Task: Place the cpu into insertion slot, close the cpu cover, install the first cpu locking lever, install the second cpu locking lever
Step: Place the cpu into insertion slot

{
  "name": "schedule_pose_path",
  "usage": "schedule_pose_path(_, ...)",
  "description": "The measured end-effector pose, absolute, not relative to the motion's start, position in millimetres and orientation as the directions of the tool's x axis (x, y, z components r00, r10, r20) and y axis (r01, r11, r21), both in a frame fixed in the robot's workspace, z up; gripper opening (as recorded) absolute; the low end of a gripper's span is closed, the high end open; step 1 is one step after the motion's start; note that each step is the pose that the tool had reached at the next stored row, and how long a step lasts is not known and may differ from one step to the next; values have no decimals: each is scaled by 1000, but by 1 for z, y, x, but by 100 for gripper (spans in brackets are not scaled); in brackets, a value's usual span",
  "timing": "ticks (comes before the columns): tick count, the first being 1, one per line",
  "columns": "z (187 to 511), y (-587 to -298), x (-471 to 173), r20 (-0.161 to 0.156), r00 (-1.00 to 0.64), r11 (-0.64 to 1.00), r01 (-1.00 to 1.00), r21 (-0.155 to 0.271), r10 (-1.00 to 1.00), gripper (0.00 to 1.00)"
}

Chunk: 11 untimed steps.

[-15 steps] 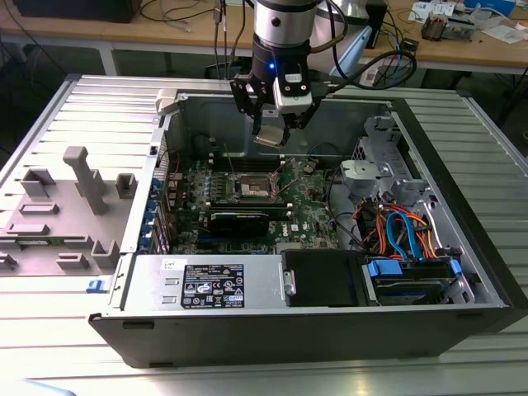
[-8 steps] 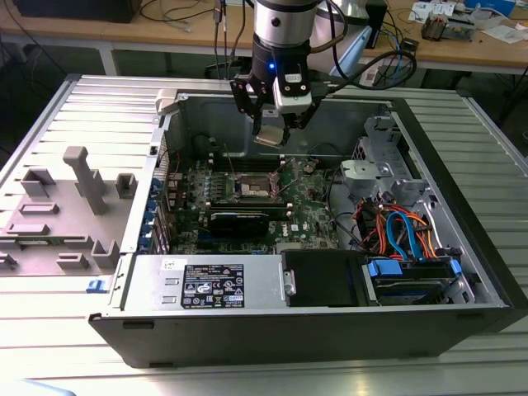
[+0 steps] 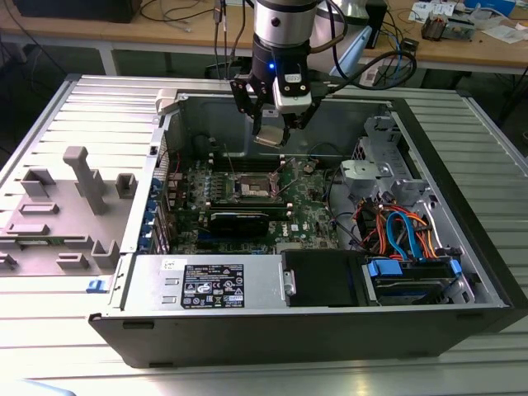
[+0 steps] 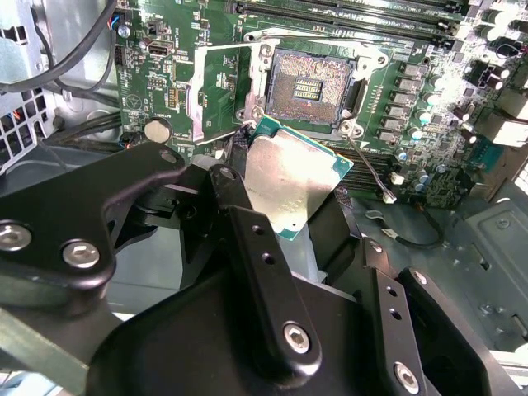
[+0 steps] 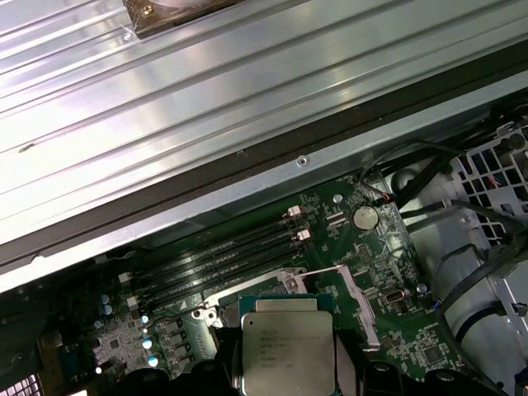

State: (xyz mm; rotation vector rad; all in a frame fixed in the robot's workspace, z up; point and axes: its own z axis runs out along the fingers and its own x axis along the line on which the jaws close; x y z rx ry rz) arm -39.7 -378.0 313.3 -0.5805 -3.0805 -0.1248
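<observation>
We are gripping the cpu [image 4: 289, 177] by two opposite edges between the jaws of the gripper [image 4: 285, 216]. The black fingers [image 4: 247, 227] are pressing on its sides and its silvery top is facing up toward the arm. The chip is nearly square, so it is offering no long axis to line up, only its edges and corners. Past its far corner, the insertion slot [image 4: 313, 87] is lying open with its dark centre bare. In the exterior view the gripper [image 3: 272, 124] is hanging above the insertion slot [image 3: 250, 190], and the cpu [image 3: 271, 139] is apart from it and not yet seated. So we are judging the key relation as slot beneath chip, with a clear gap between them. In the second wrist view the chip's edges are looking skewed against the slot's rim, while in the first wrist view the cpu [image 5: 287, 342] is looking roughly square to the frame below it, so we cannot tell how true the alignment is. The cpu cover [image 4: 219, 87] is lying flipped open just beside the slot, leaving the opening free. A thin wire lever [image 4: 367, 169] is angling away from the slot's near corner. The memory slots [image 4: 346, 12] are running just beyond the slot. Farther off, the computer case [image 3: 289, 330] is walling the board in on the counter [image 3: 49, 330], with open room above.
</observation>
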Motion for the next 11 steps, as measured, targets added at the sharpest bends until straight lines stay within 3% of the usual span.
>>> schedule_pose_path(11,313,-378,-40,19,-929,926,370,77,369,55)
